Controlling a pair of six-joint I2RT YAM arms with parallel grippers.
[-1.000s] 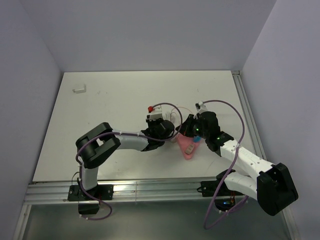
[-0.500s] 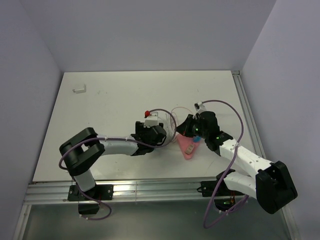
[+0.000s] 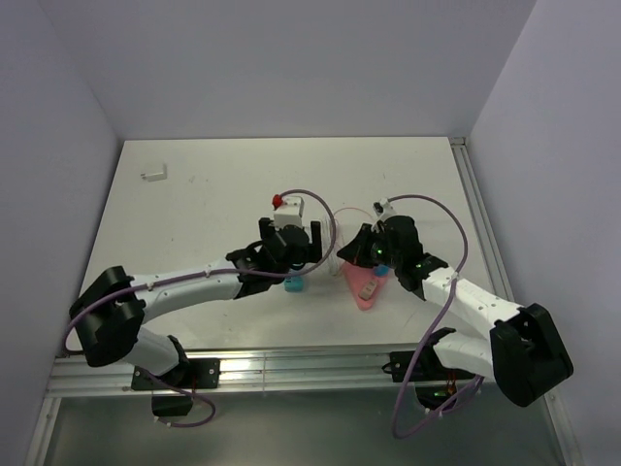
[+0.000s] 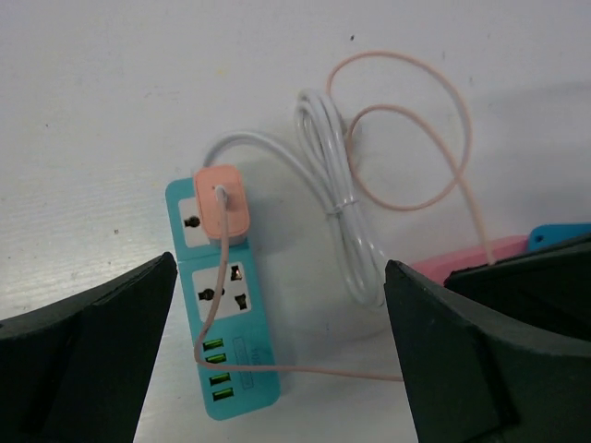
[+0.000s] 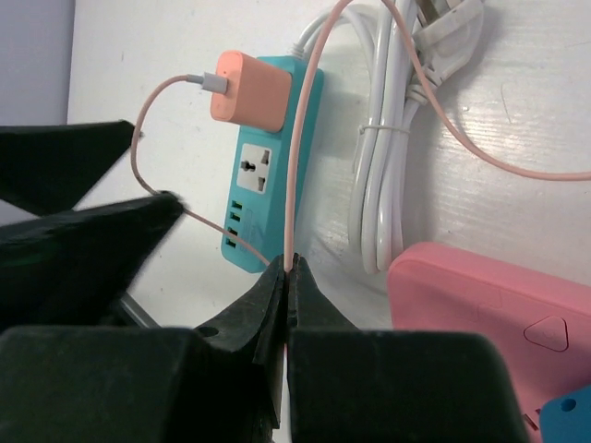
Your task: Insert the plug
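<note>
White table point(image 4: 111, 92) — plug point(image 4: 220, 201) beneath spread left hand point(image 4: 281, 263).

White table point(image 3: 223, 184), pale lilac walls point(image 3: 291, 68) on three sides. Small white block point(image 3: 153, 174) alone at the table's 10 o'clock, near the far-left corner, well apart from everything else. Pink box point(image 3: 359, 299) lies flat at about 4 o'clock from table centre, with a beige patch point(image 3: 369, 287) on top. Right wrist view shows a raised triangle mark point(image 5: 551, 332) on the box lid. Blue piece point(image 3: 382, 271) touches the box at its 1 o'clock edge. Metal rail point(image 3: 291, 364) runs along the near edge at 6 o'clock. A second rail point(image 3: 477, 214) runs down the 3 o'clock side.
</note>
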